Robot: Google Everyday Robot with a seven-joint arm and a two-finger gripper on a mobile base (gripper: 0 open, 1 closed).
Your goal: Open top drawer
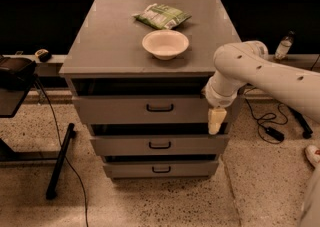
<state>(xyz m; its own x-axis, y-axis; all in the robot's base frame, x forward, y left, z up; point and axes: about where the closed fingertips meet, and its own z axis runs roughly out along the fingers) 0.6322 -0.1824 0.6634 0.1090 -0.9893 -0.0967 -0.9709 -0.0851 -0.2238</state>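
- Three grey drawers in one cabinet (pixel 107 46); the top drawer (pixel 120 111) is the uppermost front, just under the cabinet top, black handle (pixel 160 107) at centre.
- Task looks barely begun: the top drawer front sits about in line with the cabinet, no tray showing. The dark strip above it could be a slight gap or just shadow; I can't say which.
- My gripper (pixel 216 121) hangs pointing down in front of the right end of the top drawer front, near its lower edge and well to the right of the handle. It holds nothing I can see; it is open.
- My arm (pixel 260 68) comes in from the right, bent at the cabinet's right corner.
- Left to do, as I judge it: grip the top edge of the drawer front at its right end, pull the drawer out.
- Mid drawer (pixel 125 146) and low drawer (pixel 130 170) look closed.
- On the cabinet top: white bowl (pixel 165 44) near the middle, green packet (pixel 162 16) behind it, apart from it.
- Room: speckled floor (pixel 150 203), black stand (pixel 60 161) at left, cable (pixel 265 121) on the floor at right, bottle (pixel 283 46) on a ledge behind my arm.
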